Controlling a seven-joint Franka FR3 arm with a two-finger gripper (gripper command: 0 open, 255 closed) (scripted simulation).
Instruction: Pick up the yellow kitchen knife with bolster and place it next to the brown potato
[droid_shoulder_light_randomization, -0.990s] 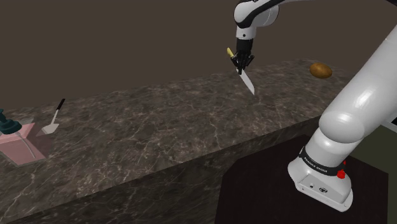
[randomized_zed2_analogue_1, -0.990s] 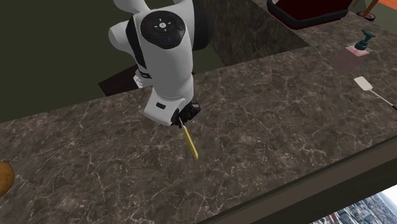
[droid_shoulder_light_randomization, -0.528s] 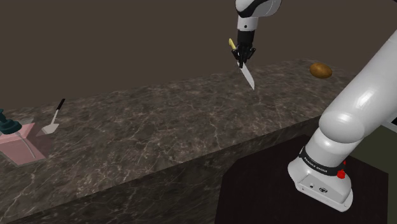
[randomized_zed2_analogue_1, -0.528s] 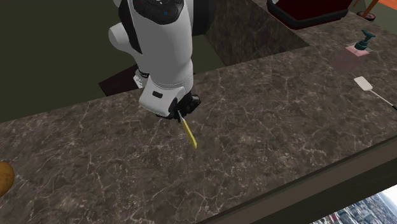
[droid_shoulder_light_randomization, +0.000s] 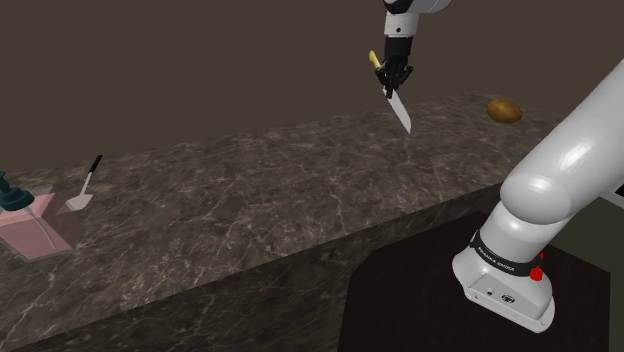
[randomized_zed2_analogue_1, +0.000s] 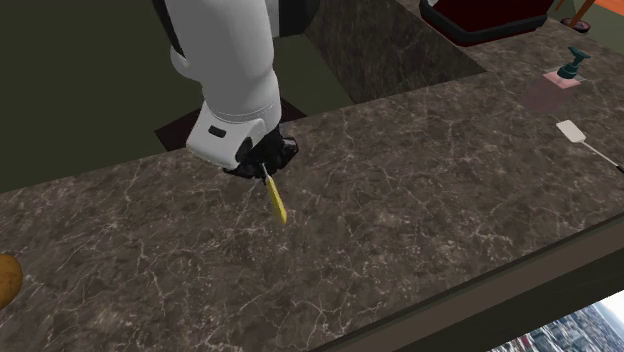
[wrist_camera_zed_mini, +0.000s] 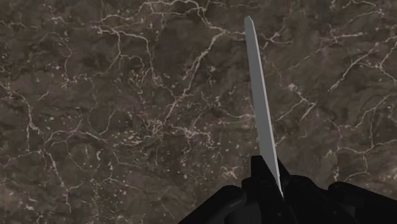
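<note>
Far left in the shoulder view: a flat pink block (droid_shoulder_light_randomization: 30, 228) with a dark green thing (droid_shoulder_light_randomization: 10, 192) on top. Just beside it, lying on the long dark brown marble counter (droid_shoulder_light_randomization: 250, 190), a small white spatula with a thin black handle (droid_shoulder_light_randomization: 85, 188). Then a wide stretch of stone. Further right, up in the air over the counter, the black two-finger claw (droid_shoulder_light_randomization: 392, 80), clenched tight on the kitchen knife with a yellow handle and a grey blade (droid_shoulder_light_randomization: 401, 111). Grips it near where handle meets blade. Yellow end sticking up past the fingers, blade pointing down and slanting to the right, tip above the stone and not touching it. In the wrist view, blade running straight out from between the fingers, marble below. Right of the knife and well apart from it, the small brown oval potato (droid_shoulder_light_randomization: 504, 110), sitting on the counter near its back edge. Far right, the big white arm (droid_shoulder_light_randomization: 560, 190) on its dark stand (droid_shoulder_light_randomization: 400, 300).
</note>
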